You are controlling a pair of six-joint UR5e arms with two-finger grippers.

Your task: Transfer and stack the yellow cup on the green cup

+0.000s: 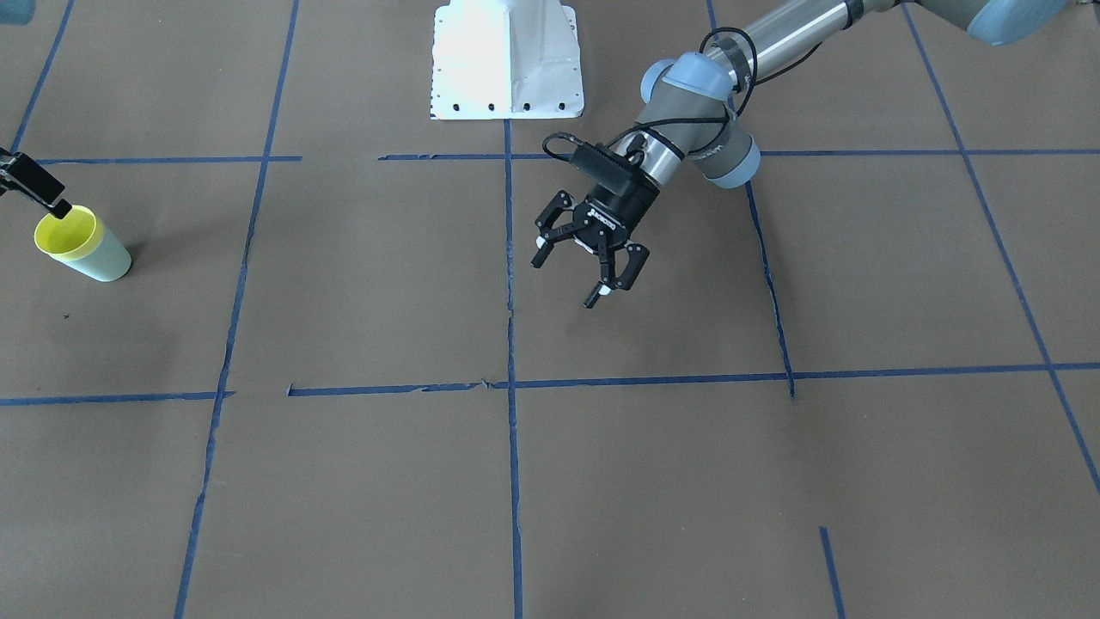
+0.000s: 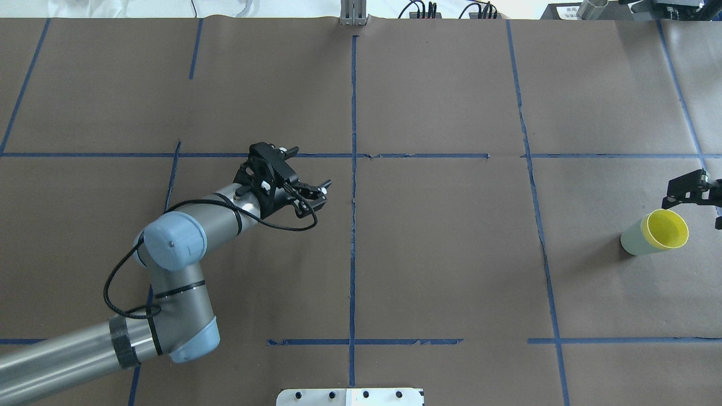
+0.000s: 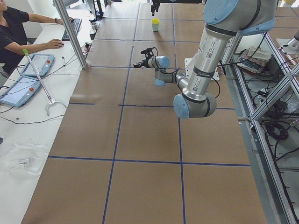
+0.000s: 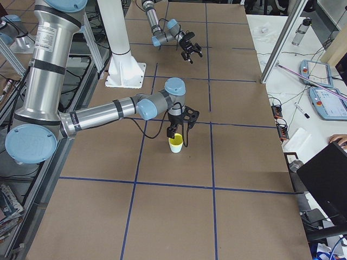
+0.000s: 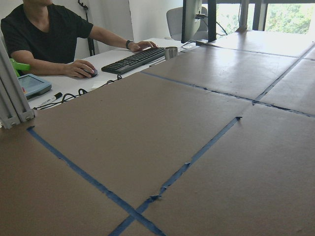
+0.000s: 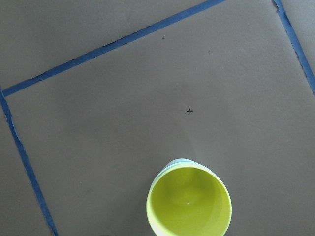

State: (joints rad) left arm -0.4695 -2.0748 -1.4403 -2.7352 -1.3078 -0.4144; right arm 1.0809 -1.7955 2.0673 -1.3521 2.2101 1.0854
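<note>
The yellow cup [image 2: 668, 229] sits nested inside the green cup [image 2: 633, 239], upright on the table's right side, with only the green wall [image 1: 105, 260] showing below the yellow rim [image 1: 64, 232]. My right gripper [image 4: 178, 139] hangs open a little way above the stack, both fingers higher than the rim. From the right wrist view I look down into the yellow cup [image 6: 189, 206], and no fingers show there. My left gripper [image 1: 567, 279] is open and holds nothing, raised over the middle of the table.
Blue tape lines [image 2: 353, 225] divide the brown table into squares. The white base plate [image 1: 507, 60] stands at the robot's side. A person [image 3: 18, 28] sits at a side desk with a keyboard [image 5: 135, 60] and tablets [image 3: 28, 77].
</note>
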